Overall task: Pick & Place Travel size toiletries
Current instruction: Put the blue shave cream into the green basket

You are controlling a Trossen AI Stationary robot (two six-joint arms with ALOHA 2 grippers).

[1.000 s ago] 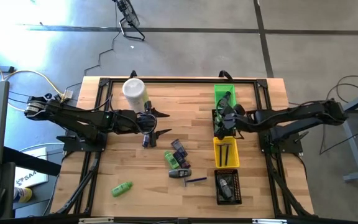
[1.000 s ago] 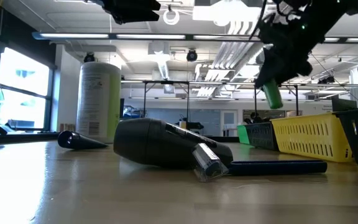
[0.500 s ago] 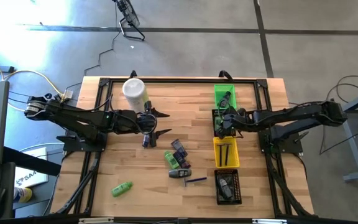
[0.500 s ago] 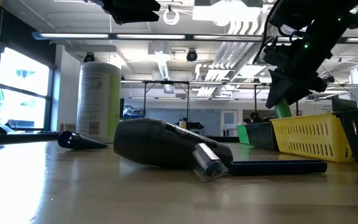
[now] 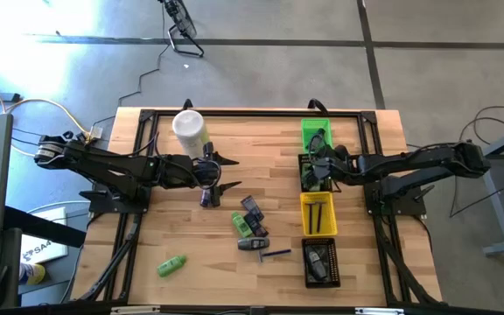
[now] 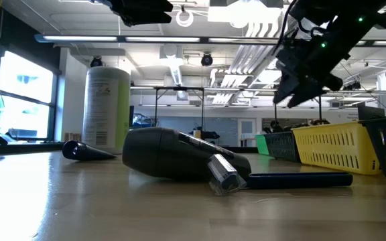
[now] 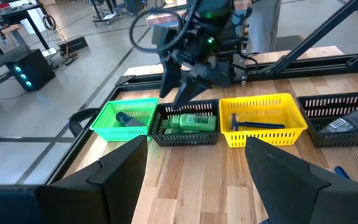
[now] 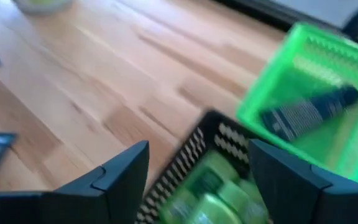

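Note:
My right gripper (image 5: 312,171) (image 7: 186,94) stands open just above a black bin (image 7: 166,137), in which green mini bottles (image 7: 189,121) (image 8: 214,195) lie; it holds nothing. Beside that bin, a green bin (image 5: 315,131) holds a dark tube (image 8: 307,112), and a yellow bin (image 5: 318,213) holds thin dark sticks. Loose toiletries lie mid-table: a green bottle (image 5: 243,225), dark tubes (image 5: 252,209) and a blue stick (image 5: 276,253). Another green bottle (image 5: 171,264) lies near the front left. My left gripper (image 5: 237,173) hangs open above the table left of centre, over a purple tube (image 5: 205,198).
A tall pale-green canister with a white lid (image 5: 189,129) (image 6: 106,110) stands at the far left, close to my left arm. A second black bin (image 5: 319,263) with dark items closes the row of bins at the near right. Bare wood lies between the canister and the bins.
My right gripper has opened over the black bin and let go of the green bottle it held. The bottle has dropped into that bin among the other green bottles. The wrist has rolled a little. My left arm has kept still.

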